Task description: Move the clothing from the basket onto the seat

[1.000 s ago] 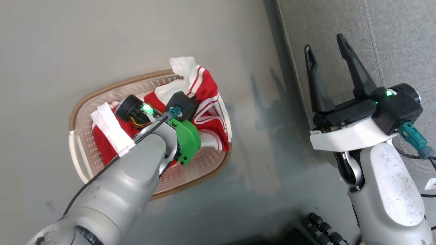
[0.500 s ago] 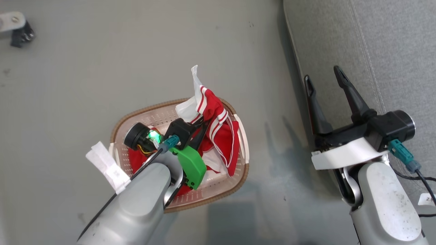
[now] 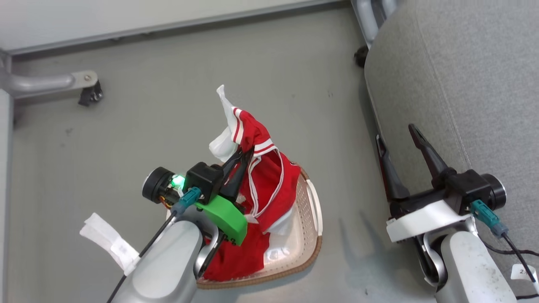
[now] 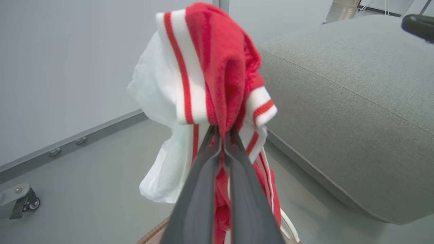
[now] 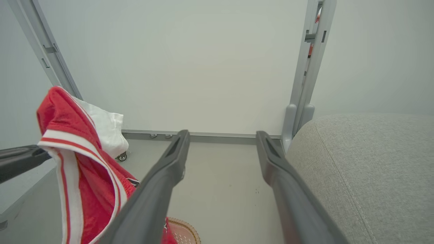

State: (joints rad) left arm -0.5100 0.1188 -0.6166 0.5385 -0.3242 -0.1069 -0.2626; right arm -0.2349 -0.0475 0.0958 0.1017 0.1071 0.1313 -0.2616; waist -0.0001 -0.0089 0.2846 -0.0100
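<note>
clothing (image 3: 263, 185) hangs from the left gripper (image 4: 222, 130), which pinches a red fold tight above the basket (image 3: 311, 248). the lower cloth drapes into the basket, most of which the arm (image 3: 168, 261) and fabric hide. right gripper (image 3: 395, 131) hovers spread and empty by the seat (image 3: 463, 84) edge. one garment or two, unclear.

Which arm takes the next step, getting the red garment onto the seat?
Left. The left gripper is shut on the clothing, holding it up over the basket, with the seat to its right. The right gripper is open and empty beside the seat.
</note>
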